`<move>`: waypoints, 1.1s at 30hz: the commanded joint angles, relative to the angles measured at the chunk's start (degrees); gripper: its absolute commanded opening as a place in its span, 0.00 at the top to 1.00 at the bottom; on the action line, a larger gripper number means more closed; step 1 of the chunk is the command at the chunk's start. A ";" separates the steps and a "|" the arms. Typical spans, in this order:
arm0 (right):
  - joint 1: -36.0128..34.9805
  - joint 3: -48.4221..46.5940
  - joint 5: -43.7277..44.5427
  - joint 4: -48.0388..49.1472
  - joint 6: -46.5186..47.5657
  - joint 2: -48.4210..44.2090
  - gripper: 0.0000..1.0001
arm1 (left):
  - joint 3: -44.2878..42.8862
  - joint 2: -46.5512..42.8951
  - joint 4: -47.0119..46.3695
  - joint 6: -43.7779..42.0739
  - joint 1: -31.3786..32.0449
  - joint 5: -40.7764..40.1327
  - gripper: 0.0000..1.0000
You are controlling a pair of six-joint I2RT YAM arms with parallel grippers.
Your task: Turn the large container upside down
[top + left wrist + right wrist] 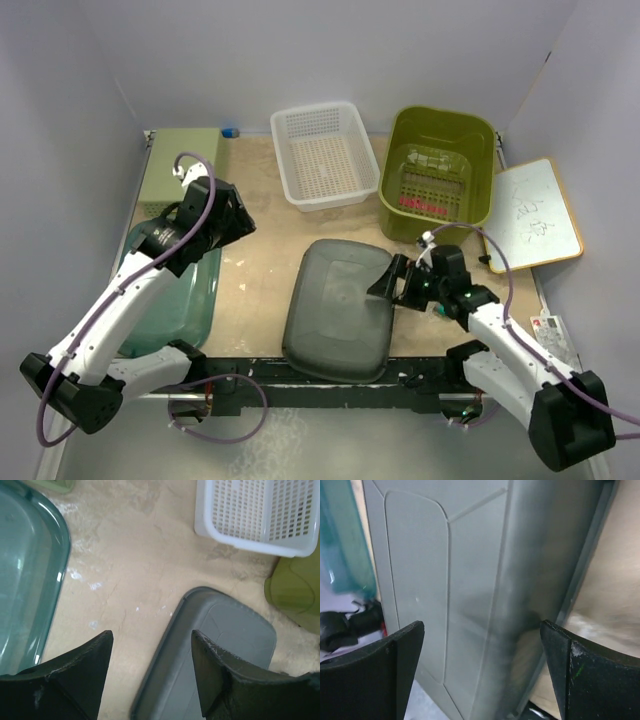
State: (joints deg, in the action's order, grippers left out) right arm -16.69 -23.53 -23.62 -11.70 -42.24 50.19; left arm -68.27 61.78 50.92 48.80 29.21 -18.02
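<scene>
Grey container (338,310): at the table's middle near edge, between the two arms. Its flat, panelled base faces up and its rim lies on the tabletop, so it appears already inverted.

Right gripper (395,280): over the container's right edge, jaws spread wide, nothing between them. The right wrist view shows the grey base and side wall filling the gap ahead of the fingers; contact cannot be told.

Left gripper (152,645): above bare table, between the container's left corner and the teal tub (180,290), fingers parted and empty.

Surroundings: white basket (325,155) and green bin (440,175) at the far side, a whiteboard (535,215) at the right.

Step in hand, as judged: letting go and backing off. To do it well:
- Keep both sets of jaws spread until they are clear of the rim.
- Draw each arm up and outward, not across the container, so no finger catches the lip and tips or slides it.
- The right fingers sit closest, so lift them before swinging.
- Check that the rim rests flat all round.
</scene>
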 commanded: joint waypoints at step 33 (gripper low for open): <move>-13.68 -27.80 42.33 -9.29 14.69 4.64 0.00 | -34.78 45.76 -16.20 -7.75 -0.30 4.79 0.41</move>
State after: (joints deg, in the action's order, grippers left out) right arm -32.01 -49.32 2.15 -11.11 -33.63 60.42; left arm -94.87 97.71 39.62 42.33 29.21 -17.52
